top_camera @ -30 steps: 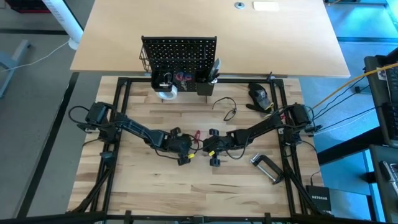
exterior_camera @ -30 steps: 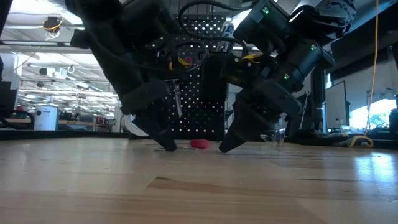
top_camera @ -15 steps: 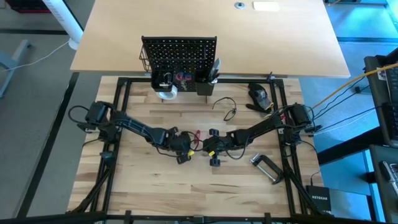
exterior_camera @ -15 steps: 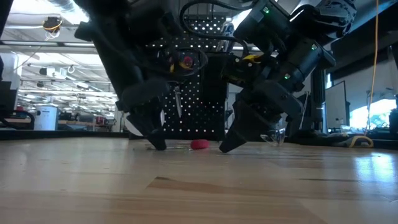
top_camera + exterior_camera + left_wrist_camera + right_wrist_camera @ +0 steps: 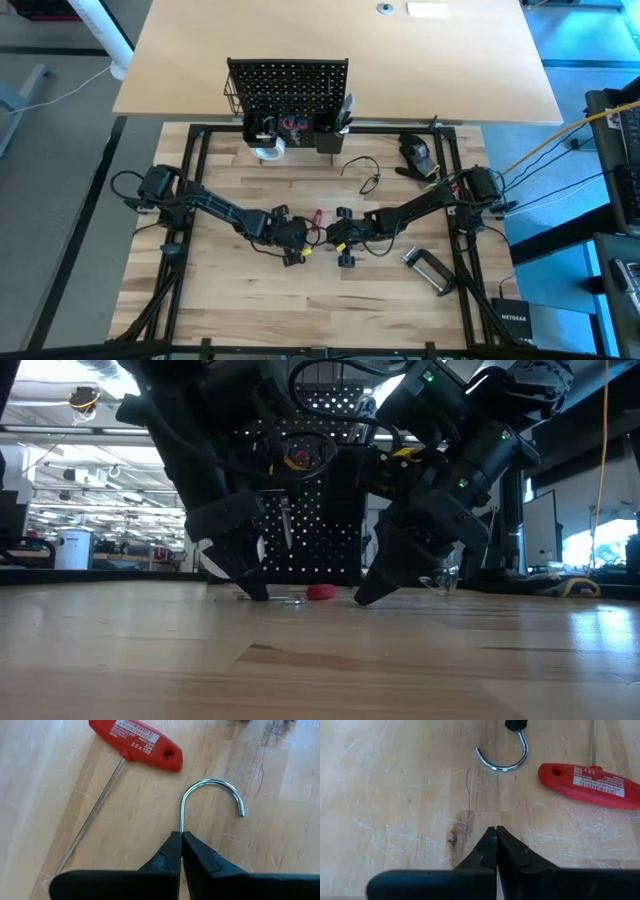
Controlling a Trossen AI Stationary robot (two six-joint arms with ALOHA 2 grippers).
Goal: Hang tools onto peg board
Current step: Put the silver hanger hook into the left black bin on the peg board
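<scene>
At the middle of the counter point(image 5: 250, 310), the left hand point(image 5: 181, 851) is pinching the straight shank of a small metal hook point(image 5: 212, 795) between fully closed fingers, low against the wood. The right hand point(image 5: 496, 845) is resting just opposite, fingers shut on nothing. Beside the hook, a red-handled hex key point(image 5: 136, 746) is lying flat, its thin shaft angling away. The step in hand looks like picking up the hook; next it likely needs lifting clear and carrying to the peg board point(image 5: 288, 85), which is standing upright at the counter's far edge, well apart. The wood between is lying mostly open, though a pair of black-framed glasses point(image 5: 362, 172) is lying to the right of that path. A silver clamp point(image 5: 430, 270) is sitting off toward the right edge.
</scene>
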